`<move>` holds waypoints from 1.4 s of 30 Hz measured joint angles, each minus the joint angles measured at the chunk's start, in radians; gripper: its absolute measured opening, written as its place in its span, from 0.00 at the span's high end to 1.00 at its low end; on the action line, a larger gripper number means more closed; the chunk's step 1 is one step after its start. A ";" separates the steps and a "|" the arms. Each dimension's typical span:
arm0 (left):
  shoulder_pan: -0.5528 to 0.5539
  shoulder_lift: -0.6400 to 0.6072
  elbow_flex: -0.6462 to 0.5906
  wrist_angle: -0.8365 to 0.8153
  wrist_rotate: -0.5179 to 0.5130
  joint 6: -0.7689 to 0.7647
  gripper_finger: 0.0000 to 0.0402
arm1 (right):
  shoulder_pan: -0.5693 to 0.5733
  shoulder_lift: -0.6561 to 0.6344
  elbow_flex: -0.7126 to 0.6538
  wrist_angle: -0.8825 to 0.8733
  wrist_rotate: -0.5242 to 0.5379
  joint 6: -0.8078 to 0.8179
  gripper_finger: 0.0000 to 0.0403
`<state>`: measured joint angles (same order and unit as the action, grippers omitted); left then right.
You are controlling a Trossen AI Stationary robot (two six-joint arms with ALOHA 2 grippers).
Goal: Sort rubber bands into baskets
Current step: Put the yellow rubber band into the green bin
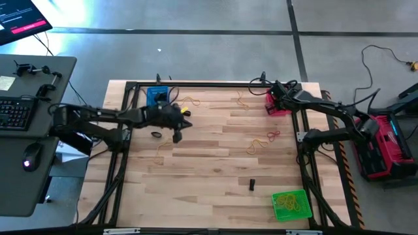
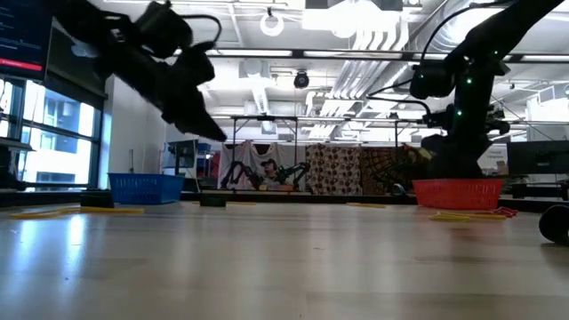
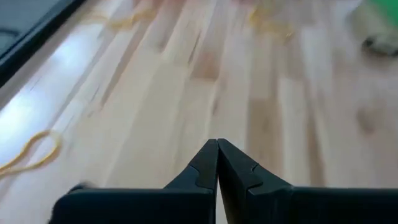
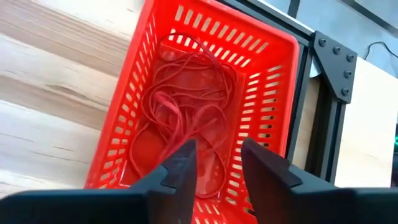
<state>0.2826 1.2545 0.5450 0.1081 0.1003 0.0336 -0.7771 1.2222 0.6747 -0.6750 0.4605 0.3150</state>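
My right gripper (image 4: 217,149) stands open just above the red basket (image 1: 277,104) at the table's far right corner. A tangle of red rubber bands (image 4: 186,109) lies on that basket's floor. Next to the blue basket (image 1: 159,96) at the far left, my left gripper (image 1: 181,125) hovers shut over bare wood with nothing between its fingers (image 3: 217,149). Close by it, a small black object (image 1: 157,134) and yellow bands (image 1: 189,101) lie on the table. More red and yellow bands (image 1: 264,140) lie right of centre. The green basket (image 1: 290,204), near right, holds yellow bands.
A black metal frame (image 1: 196,83) runs around the wooden table. A small black object (image 1: 251,185) lies near the green basket. A desk with keyboard (image 1: 16,111) stands to the left, and a red and black case (image 1: 385,143) sits on the floor to the right.
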 joint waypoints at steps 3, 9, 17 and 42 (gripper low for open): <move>0.052 0.012 0.061 -0.140 -0.004 0.075 1.00 | 0.023 0.000 0.007 -0.001 -0.003 -0.015 0.79; 0.160 0.015 0.134 -0.259 -0.006 0.161 1.00 | 0.092 -0.002 0.011 0.038 -0.008 -0.035 0.97; 0.258 0.128 0.249 -0.415 0.062 0.232 1.00 | 0.176 -0.042 0.011 0.096 0.000 -0.065 0.99; 0.287 0.355 0.345 -0.369 -0.121 0.313 0.74 | 0.597 -0.168 0.011 0.317 0.062 -0.016 1.00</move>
<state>0.5700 1.6098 0.8903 -0.2605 -0.0207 0.3468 -0.1798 1.0543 0.6857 -0.3576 0.5224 0.2991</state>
